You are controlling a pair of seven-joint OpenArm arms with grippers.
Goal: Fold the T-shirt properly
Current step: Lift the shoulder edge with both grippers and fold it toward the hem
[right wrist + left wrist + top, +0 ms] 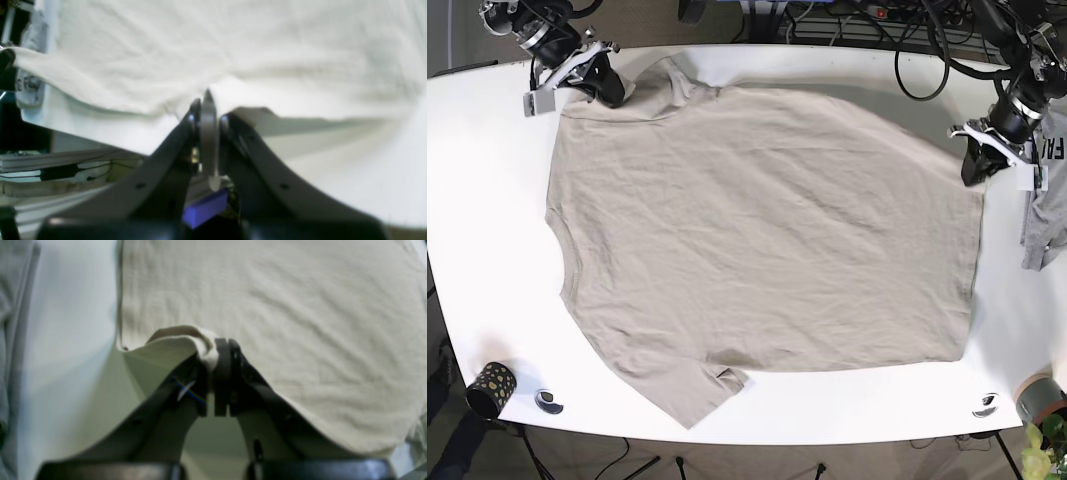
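one t-shirt [767, 240], cream-beige, lies spread flat on the white table [487, 240] in the base view, collar side toward that view's left, hem toward its right. cloth is matte, finely wrinkled all over; one sleeve sticks out at the lower edge with its tip curled, the other runs up to the top-left corner.

two grippers, both black, both at the shirt's far edge. right gripper [610, 90] sits at the top-left sleeve; left gripper [974, 167] at the top-right hem corner.

base view gives the whole layout but not the jaws. left wrist view fills that in: left gripper [215, 355] has its jaws pressed close on a bunched fold of hem, the edge lifted off the table in a small arch, shadow under it. right wrist view, blurred: right gripper [206, 106] jaws drawn narrow with a thin lip of the t-shirt [213, 43] pinched between them, cloth draping away on both sides.

the base view shows the rest: one grey garment [1039, 200] with dark lettering at the right table edge, one dark speckled cup [490, 388] at the lower-left corner, two small round discs [549, 401] near the front edge, one each side, one grey cup [1034, 398] and a bit of green plant [1042, 455] at lower right, cables [917, 40] along the back.
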